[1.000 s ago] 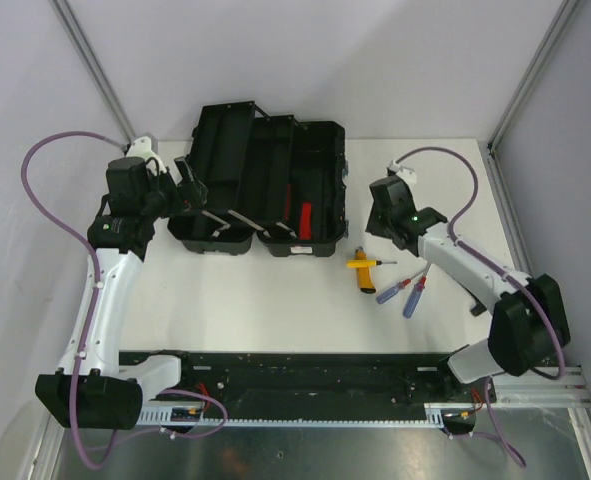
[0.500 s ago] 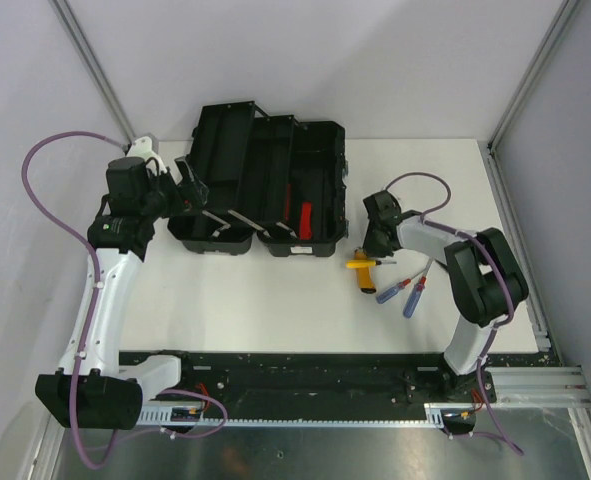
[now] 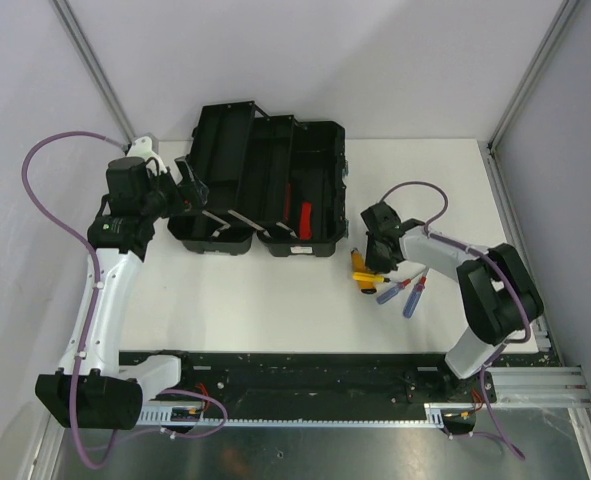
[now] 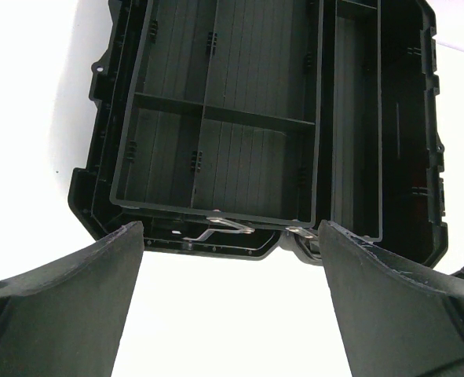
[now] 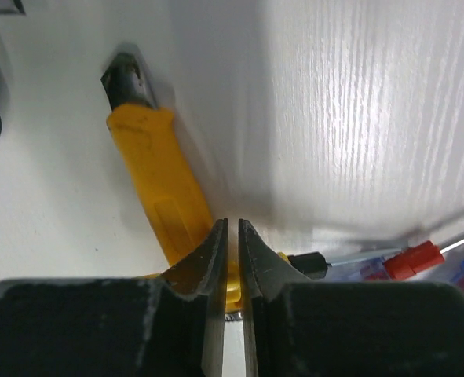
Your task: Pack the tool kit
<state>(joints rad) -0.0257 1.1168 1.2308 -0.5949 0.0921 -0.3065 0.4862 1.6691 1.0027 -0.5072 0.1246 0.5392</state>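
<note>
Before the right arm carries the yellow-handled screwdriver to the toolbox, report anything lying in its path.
Nothing visible blocks it. The right gripper sits directly over the yellow-handled screwdriver, and only the yellow utility knife lies between that and the open toolbox. The two other screwdrivers lie on its far side.

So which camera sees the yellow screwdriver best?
The right wrist view: the yellow screwdriver lies close up, though its handle is mostly hidden behind the gripper's fingers. The top view shows it small, partly under the right gripper. The left wrist view misses it.

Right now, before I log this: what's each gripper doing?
Left gripper: open, empty.
Right gripper: shut, tips at the yellow screwdriver.
</note>
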